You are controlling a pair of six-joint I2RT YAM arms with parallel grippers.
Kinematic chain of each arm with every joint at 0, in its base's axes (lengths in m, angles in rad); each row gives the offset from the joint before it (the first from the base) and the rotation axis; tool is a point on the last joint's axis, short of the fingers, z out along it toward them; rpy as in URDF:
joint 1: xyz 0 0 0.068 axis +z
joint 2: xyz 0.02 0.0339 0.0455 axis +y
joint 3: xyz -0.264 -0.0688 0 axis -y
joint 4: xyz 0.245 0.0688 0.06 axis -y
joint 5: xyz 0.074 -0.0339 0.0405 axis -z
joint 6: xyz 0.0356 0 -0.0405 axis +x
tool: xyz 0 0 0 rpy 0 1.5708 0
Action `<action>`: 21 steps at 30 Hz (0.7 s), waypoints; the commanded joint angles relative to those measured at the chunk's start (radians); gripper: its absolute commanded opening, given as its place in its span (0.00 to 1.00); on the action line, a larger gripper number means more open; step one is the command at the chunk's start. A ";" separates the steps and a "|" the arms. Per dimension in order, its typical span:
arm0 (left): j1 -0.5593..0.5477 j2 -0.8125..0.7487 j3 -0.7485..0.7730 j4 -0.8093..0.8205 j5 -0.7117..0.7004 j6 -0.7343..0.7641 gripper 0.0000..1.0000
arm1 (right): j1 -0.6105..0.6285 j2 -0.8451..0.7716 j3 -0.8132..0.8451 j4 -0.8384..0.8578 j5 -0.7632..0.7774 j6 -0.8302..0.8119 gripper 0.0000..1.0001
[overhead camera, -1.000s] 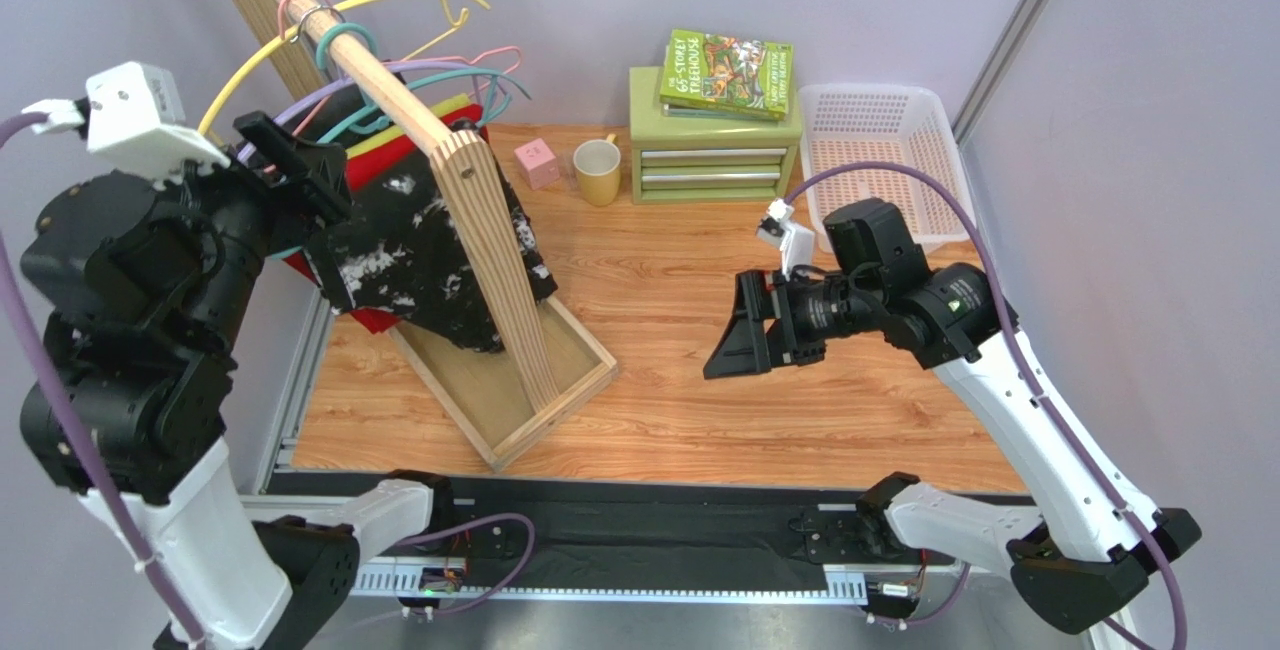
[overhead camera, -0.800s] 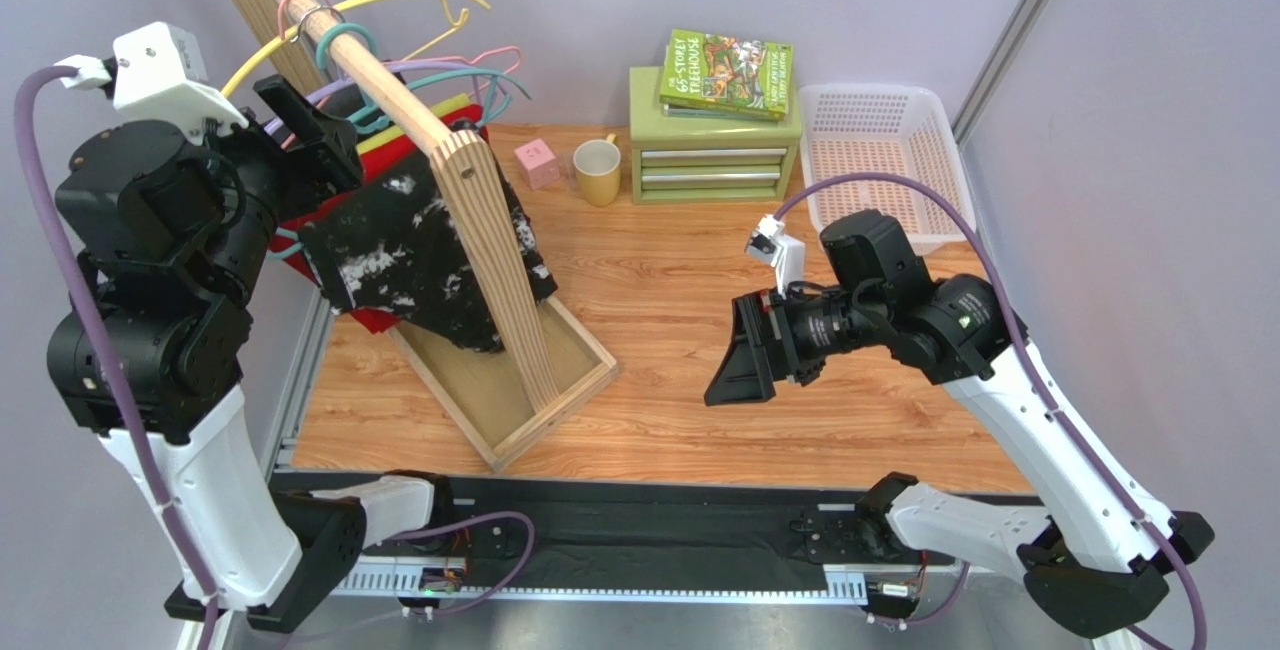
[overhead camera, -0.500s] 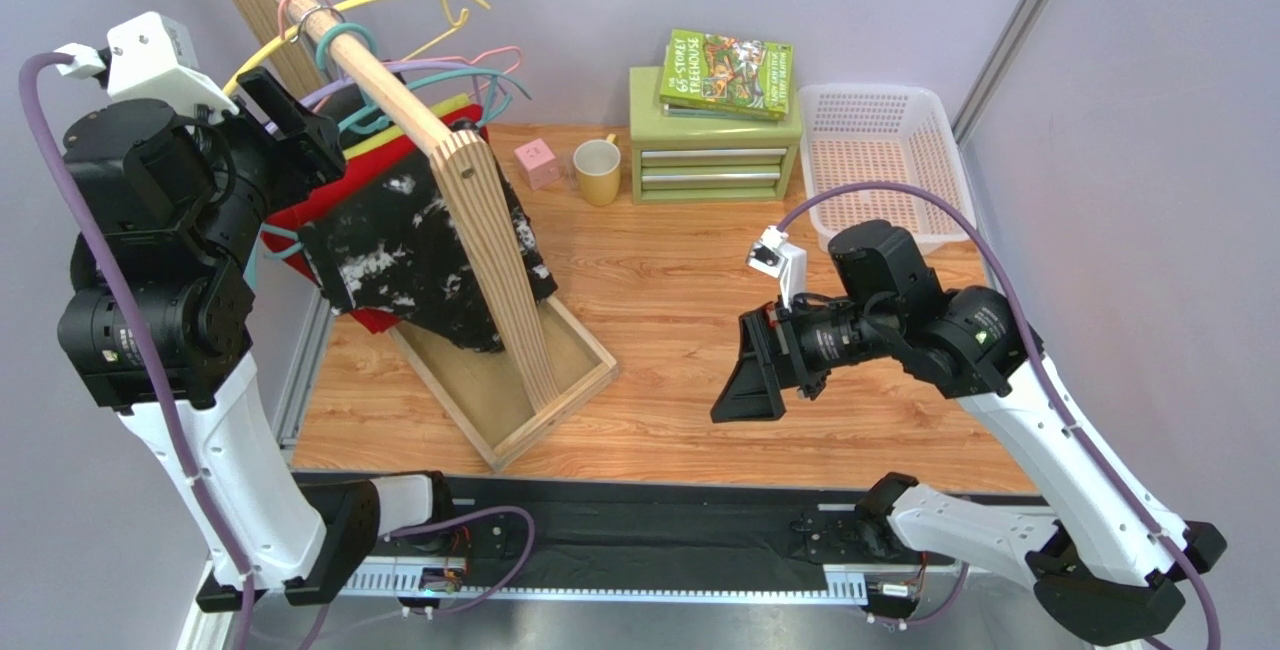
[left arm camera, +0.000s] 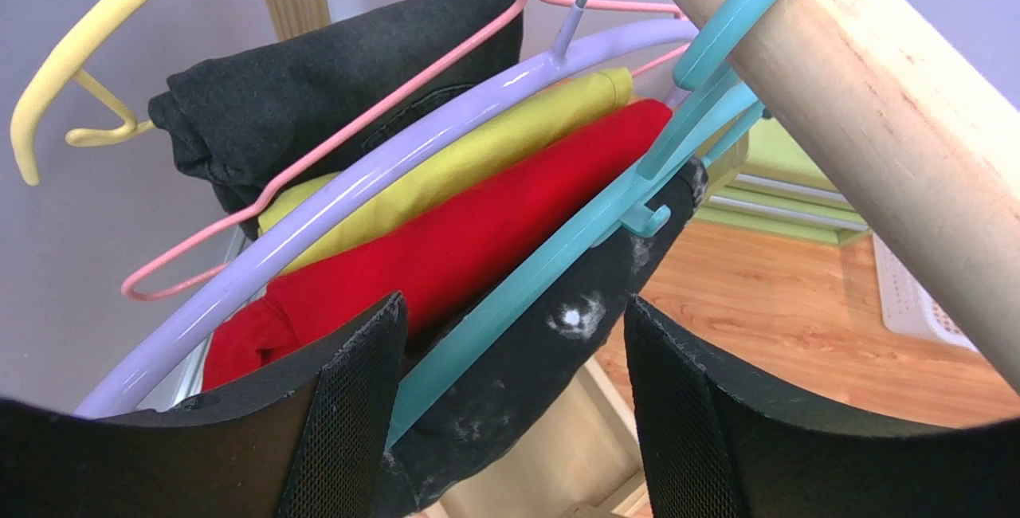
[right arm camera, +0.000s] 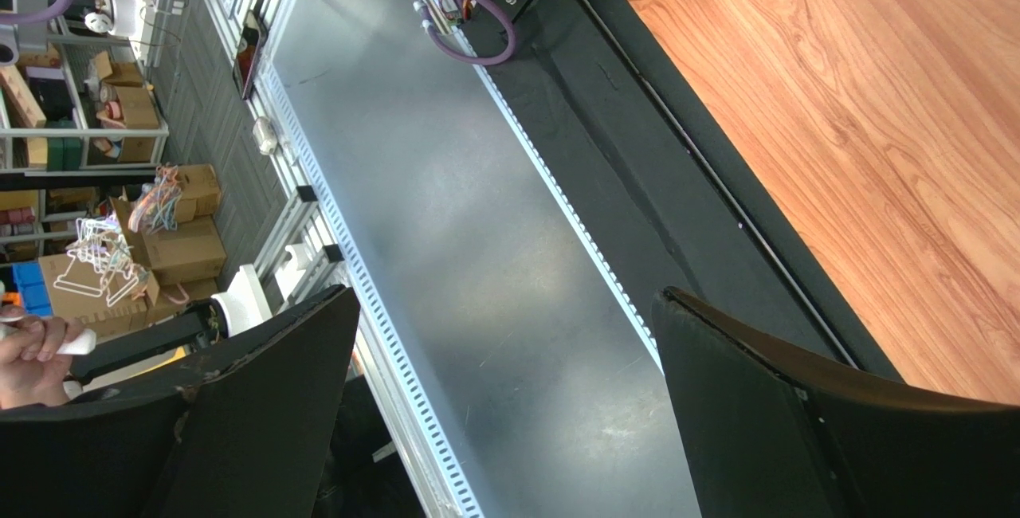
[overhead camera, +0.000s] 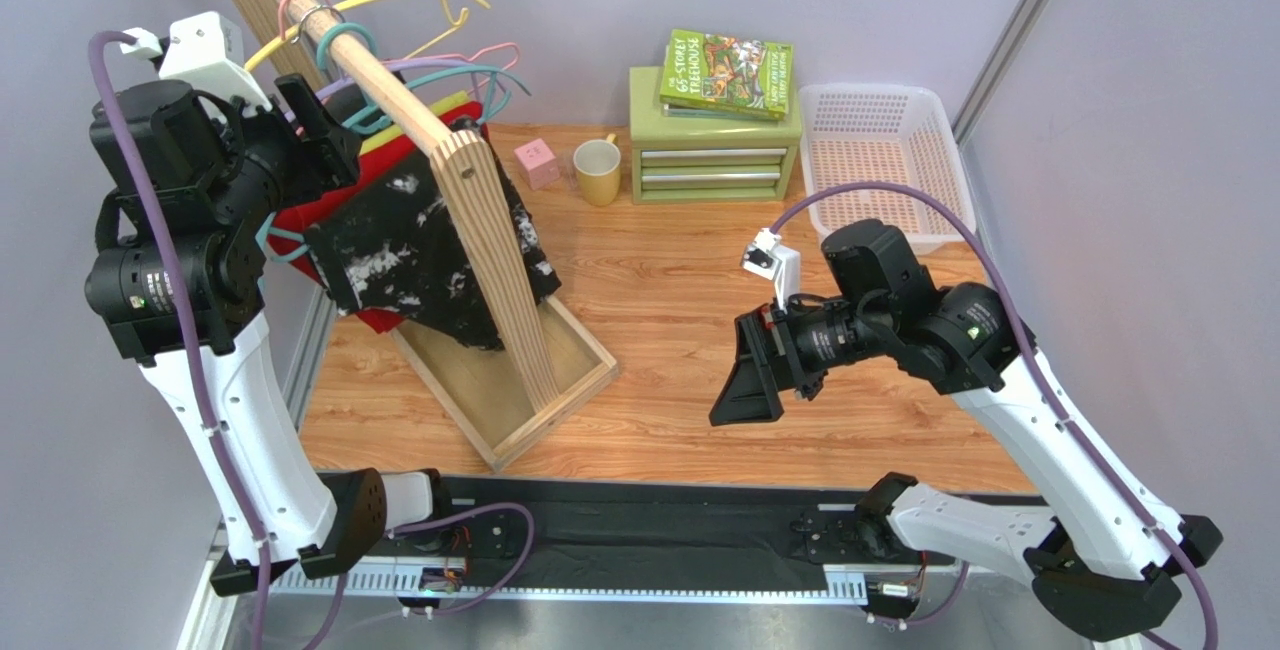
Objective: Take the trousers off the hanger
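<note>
At the far left, the left arm (overhead camera: 166,253) is raised to rail height. The left jaws stand wide, holding nothing, and the teal hanger (left arm camera: 545,249) shows between them, likely so they can grip it. The red trousers (left arm camera: 479,231) hang folded between the purple hanger (left arm camera: 359,189) and the teal one. The black splattered trousers (overhead camera: 413,253) drape beneath it against the wooden rack (overhead camera: 489,253). Neither of the 2 pairs is off yet. Rightward, the right arm (overhead camera: 932,328) hovers over the tabletop (overhead camera: 676,275), the right jaws wide and empty, probably waiting to receive a garment.
</note>
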State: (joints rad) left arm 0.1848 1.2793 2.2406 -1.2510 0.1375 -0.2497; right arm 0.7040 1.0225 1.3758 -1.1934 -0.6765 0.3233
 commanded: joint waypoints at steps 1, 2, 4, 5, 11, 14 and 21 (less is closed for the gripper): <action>0.007 -0.006 -0.019 -0.011 0.025 0.079 0.72 | 0.005 0.022 0.046 0.011 -0.020 -0.013 1.00; 0.005 -0.006 -0.022 -0.014 0.030 0.082 0.70 | 0.006 0.027 0.049 0.012 -0.018 -0.013 1.00; 0.005 -0.015 -0.047 -0.018 0.051 0.075 0.66 | 0.005 0.037 0.051 0.014 -0.018 -0.012 1.00; 0.005 -0.023 -0.059 -0.013 0.060 0.073 0.64 | 0.005 0.040 0.051 0.017 -0.018 -0.012 1.00; 0.005 -0.104 -0.167 0.007 0.079 0.052 0.48 | 0.005 0.051 0.042 0.026 -0.017 -0.006 1.00; 0.007 -0.143 -0.226 0.042 0.093 0.038 0.45 | 0.005 0.054 0.042 0.034 -0.018 -0.003 1.00; 0.005 -0.187 -0.314 0.097 0.112 0.006 0.30 | 0.005 0.053 0.040 0.037 -0.012 -0.001 1.00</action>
State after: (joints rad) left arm 0.1856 1.1065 1.9575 -1.2098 0.2264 -0.2081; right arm 0.7044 1.0786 1.3838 -1.1885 -0.6819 0.3241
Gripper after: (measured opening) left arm 0.352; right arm 1.000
